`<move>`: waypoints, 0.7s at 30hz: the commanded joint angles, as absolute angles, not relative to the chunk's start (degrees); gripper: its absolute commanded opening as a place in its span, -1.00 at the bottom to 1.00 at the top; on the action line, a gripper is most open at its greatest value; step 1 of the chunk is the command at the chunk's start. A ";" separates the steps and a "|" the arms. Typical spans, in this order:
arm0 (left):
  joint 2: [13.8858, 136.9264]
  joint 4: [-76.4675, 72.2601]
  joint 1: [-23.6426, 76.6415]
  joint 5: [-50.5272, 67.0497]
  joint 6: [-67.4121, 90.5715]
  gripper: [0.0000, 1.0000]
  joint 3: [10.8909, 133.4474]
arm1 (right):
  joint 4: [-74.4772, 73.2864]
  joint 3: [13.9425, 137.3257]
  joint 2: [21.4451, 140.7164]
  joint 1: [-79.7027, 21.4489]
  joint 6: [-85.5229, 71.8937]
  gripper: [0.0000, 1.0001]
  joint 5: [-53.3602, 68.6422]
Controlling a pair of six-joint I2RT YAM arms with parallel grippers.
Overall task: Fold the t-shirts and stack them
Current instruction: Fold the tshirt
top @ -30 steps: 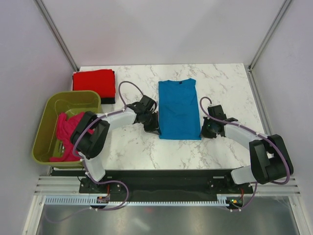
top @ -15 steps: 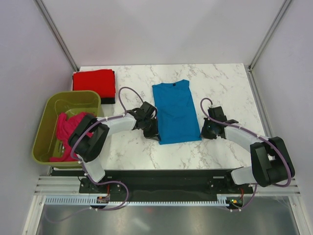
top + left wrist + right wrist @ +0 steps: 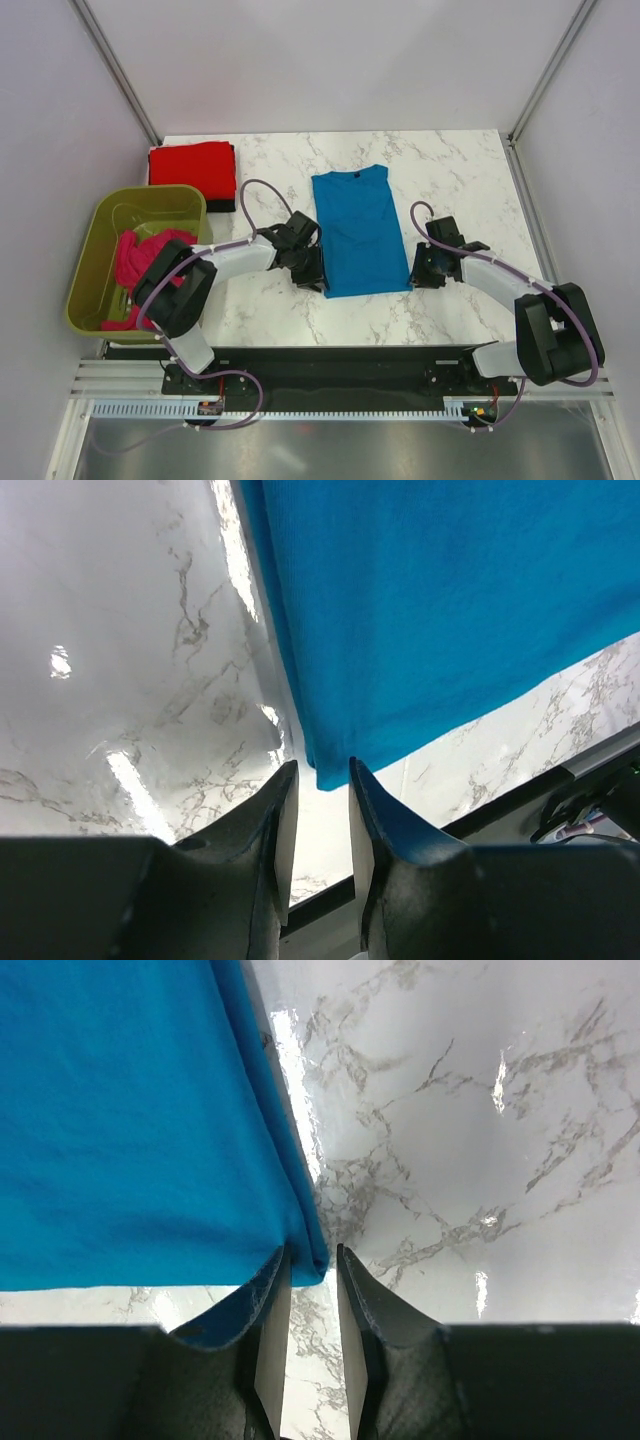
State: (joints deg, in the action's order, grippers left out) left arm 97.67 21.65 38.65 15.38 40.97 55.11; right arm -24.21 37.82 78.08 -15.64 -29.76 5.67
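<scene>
The blue t-shirt (image 3: pixel 358 230) lay flat on the table (image 3: pixel 470 180), to the right of the green tub (image 3: pixel 150 200). Its long side ran away from the arms, with the neck at the far end. The left gripper (image 3: pixel 322 775) sat at the near corner on the tub's side. Its jaws stood a little apart and gripped nothing. The right gripper (image 3: pixel 312 1260) sat at the near corner farther from the tub. Its jaws were also a little apart, with the cloth tip just at their mouth. Both arms were about as near, 1 to each corner. The red t-shirt (image 3: pixel 190 165) lay folded just behind the tub. The pink t-shirt (image 3: pixel 140 265) was bunched inside the tub.
</scene>
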 commanded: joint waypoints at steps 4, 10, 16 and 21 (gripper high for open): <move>97.21 22.15 40.17 14.86 44.47 -0.31 53.97 | -25.14 39.11 78.93 -15.65 -27.69 -0.38 7.38; 98.44 22.15 40.25 14.68 44.38 -0.33 53.96 | -24.08 37.44 79.80 -15.73 -27.69 -0.39 8.09; 98.09 28.45 40.25 9.15 43.86 -0.40 55.81 | -23.47 35.86 79.10 -15.82 -28.21 -0.65 8.17; 94.49 30.24 40.25 8.26 42.98 -0.32 56.52 | -22.06 33.49 76.65 -16.35 -30.40 -1.00 8.87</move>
State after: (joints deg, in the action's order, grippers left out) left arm 97.65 27.42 40.01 10.76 42.70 55.18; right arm -21.61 35.99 78.17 -15.66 -29.21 8.36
